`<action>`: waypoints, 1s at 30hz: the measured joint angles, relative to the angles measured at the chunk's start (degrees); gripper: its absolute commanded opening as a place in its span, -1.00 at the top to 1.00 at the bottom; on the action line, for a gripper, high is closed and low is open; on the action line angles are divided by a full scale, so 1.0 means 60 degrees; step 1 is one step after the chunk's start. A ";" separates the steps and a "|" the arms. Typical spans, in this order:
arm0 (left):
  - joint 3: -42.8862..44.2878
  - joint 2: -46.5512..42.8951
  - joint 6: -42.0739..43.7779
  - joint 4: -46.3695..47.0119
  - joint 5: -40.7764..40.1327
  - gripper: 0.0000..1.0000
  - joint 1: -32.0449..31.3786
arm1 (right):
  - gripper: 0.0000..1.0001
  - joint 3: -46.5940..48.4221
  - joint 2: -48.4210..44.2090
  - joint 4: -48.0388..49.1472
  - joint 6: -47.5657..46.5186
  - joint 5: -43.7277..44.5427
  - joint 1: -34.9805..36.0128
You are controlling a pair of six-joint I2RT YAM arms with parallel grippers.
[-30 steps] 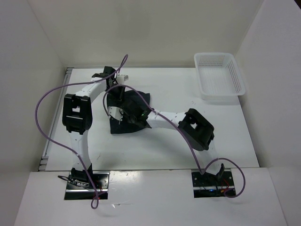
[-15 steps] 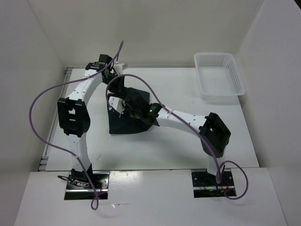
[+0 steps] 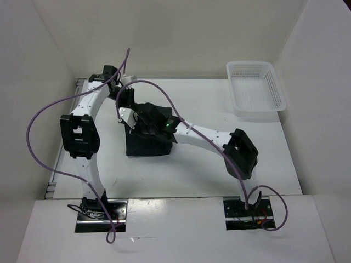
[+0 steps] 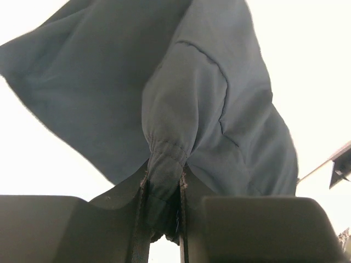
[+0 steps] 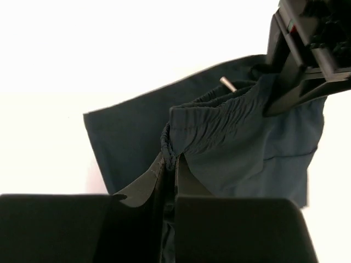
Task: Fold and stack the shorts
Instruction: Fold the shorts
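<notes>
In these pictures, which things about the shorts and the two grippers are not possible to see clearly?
- Top external: the shorts look like one dark mass; the right arm covers part, so folds and layers are unreadable.
- Left wrist: the left gripper pinches fabric; the top edge cuts off the shorts.
- Right wrist: the right gripper pinches the waistband; the left gripper hides the shorts' far corner.

- Dark navy-black soft fabric shorts (image 3: 143, 147): one plain colour with no print; the gathered waistband is the same dark shade.
- White plastic mesh basket (image 3: 256, 87) at the table's far right corner: all white, with a fine grid of holes.
- Table (image 3: 197, 167): plain white.
- Robot arms (image 3: 90, 107): white links with black joint blocks.
- Thin cable (image 3: 29, 136): purple.
- Left hand (image 4: 163, 213) and right hand (image 5: 169, 219): matte black.
</notes>
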 measured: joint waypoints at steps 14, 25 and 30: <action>-0.1246 0.1260 0.0029 0.2058 -0.1326 0.58 0.0474 | -0.40 0.0754 0.2186 -0.0084 0.0678 -0.0845 0.0557; -0.1246 0.1300 0.0029 0.2794 -0.1490 0.53 0.0579 | -0.43 -0.1810 -0.1133 -0.0036 0.1239 0.0076 0.0492; -0.1249 0.1300 0.0033 0.2860 -0.1435 0.47 0.0579 | -0.43 -0.3526 -0.2550 0.0109 0.1993 0.1071 -0.0761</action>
